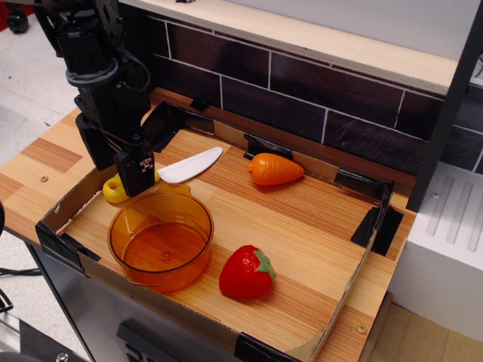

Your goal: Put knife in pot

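Knife (185, 167): white blade, yellow handle, flat, far left. Pot (160, 241): clear orange, round, upright, just nearer, empty.

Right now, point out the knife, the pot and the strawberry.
knife (190, 165): main camera view, on the white blade.
pot (160, 241): main camera view, on the orange floor.
strawberry (243, 274): main camera view, on the red body.
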Motion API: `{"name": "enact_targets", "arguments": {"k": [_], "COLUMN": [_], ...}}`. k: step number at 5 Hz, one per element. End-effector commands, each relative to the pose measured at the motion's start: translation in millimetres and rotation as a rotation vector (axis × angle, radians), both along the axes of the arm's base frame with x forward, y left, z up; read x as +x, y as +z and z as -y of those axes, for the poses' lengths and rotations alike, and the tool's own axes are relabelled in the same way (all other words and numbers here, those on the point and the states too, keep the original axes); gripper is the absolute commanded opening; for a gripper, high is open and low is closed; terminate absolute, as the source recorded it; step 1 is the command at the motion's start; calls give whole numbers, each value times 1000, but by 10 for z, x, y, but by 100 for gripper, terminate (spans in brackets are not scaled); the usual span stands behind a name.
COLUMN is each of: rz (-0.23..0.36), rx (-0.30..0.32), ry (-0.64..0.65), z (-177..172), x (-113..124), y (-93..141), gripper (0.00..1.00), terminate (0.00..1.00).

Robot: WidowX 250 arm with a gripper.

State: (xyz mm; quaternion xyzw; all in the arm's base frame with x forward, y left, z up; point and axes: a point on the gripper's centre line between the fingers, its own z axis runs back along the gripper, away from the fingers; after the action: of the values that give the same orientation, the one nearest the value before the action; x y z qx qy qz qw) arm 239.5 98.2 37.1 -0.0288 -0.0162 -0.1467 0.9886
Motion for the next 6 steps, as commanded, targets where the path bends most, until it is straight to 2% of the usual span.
{"name": "enact_targets", "arguments": {"k": [1, 3, 6], "rz": [23, 20, 48], "rx": [12, 27, 98], "ry": [-1, 4, -15], "z": [0, 27, -108], "x": [166, 202, 260], "y": [16, -89, -283], "gripper": [100, 100, 100], "terminate": [0, 0, 0]}}
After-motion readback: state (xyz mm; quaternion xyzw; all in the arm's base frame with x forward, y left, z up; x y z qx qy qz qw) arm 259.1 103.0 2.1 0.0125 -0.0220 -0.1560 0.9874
